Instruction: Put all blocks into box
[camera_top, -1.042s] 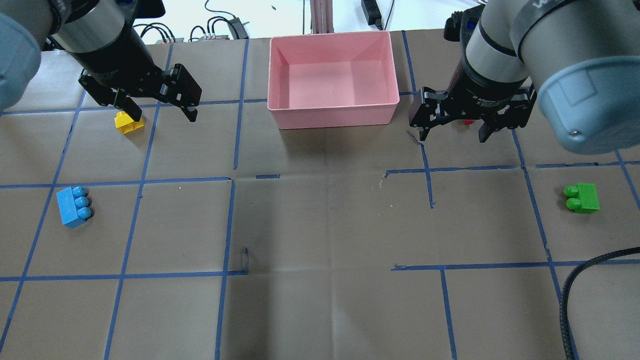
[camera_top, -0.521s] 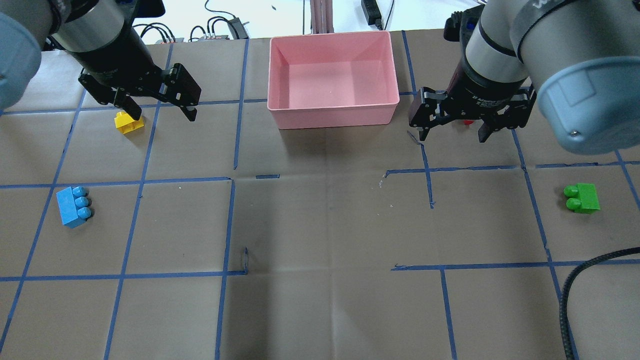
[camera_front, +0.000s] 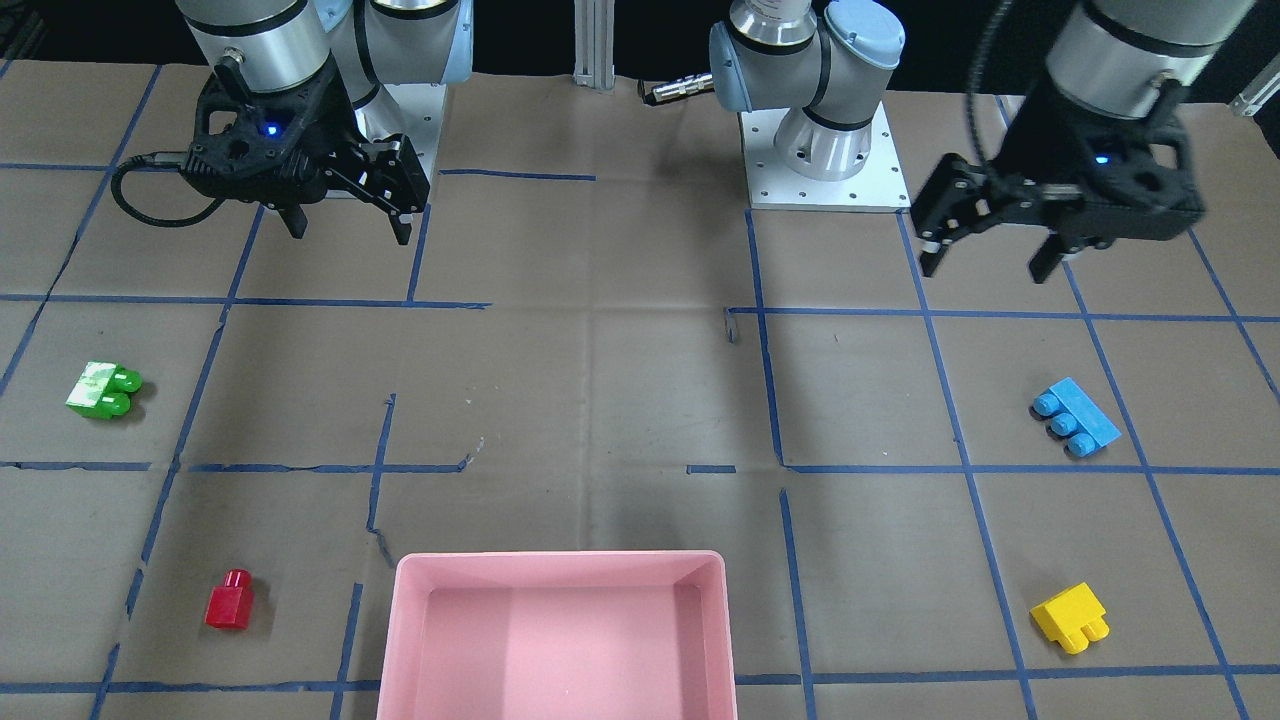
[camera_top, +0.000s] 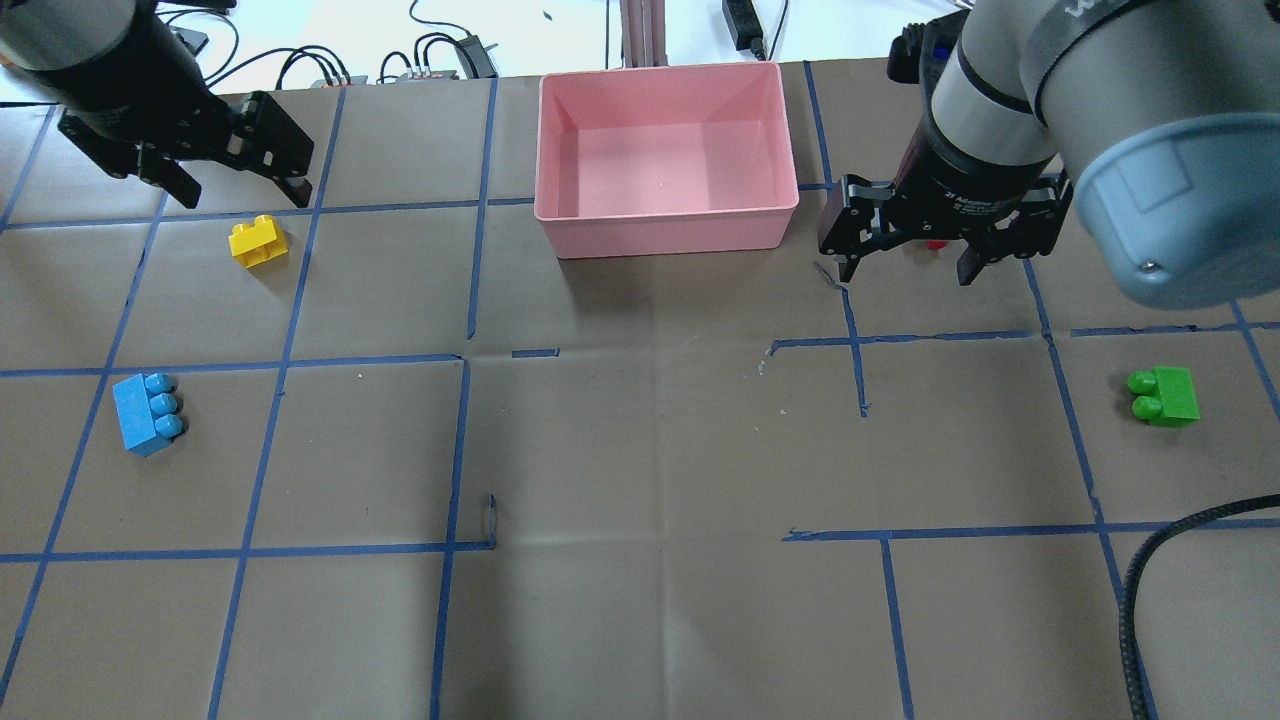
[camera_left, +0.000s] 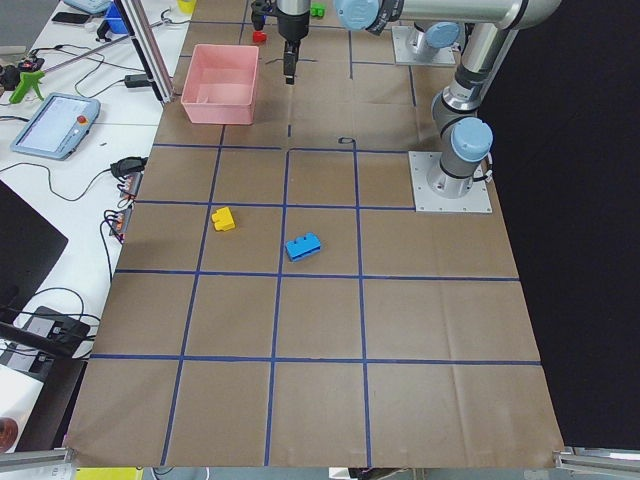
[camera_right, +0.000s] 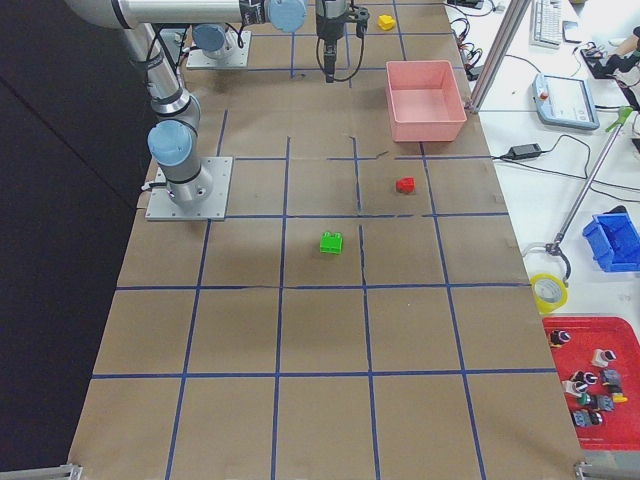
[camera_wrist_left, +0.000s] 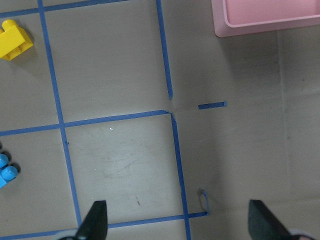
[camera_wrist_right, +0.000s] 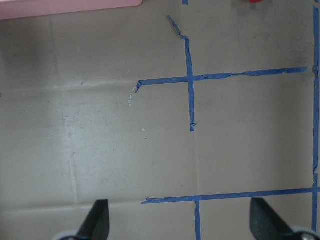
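Observation:
The pink box (camera_top: 667, 232) stands at the far middle of the table, with nothing in it; it also shows in the front view (camera_front: 410, 640). The yellow block (camera_top: 257, 241) and blue block (camera_top: 147, 412) lie on the left; the green block (camera_top: 1165, 396) lies on the right. The red block (camera_front: 230, 599) lies right of the box and is mostly hidden behind my right gripper in the overhead view. My left gripper (camera_top: 243, 190) is open, empty and high above the table. My right gripper (camera_top: 906, 272) is open and empty, raised high above the table.
Blue tape lines grid the brown paper table top. Cables and power bricks (camera_top: 440, 50) lie past the far edge. A black cable (camera_top: 1180, 560) loops in at the near right. The arm bases (camera_front: 825, 150) stand on the robot's side.
My left gripper has moved up and to the left, away from the yellow block, which now shows in full. The right arm and all blocks have not moved.

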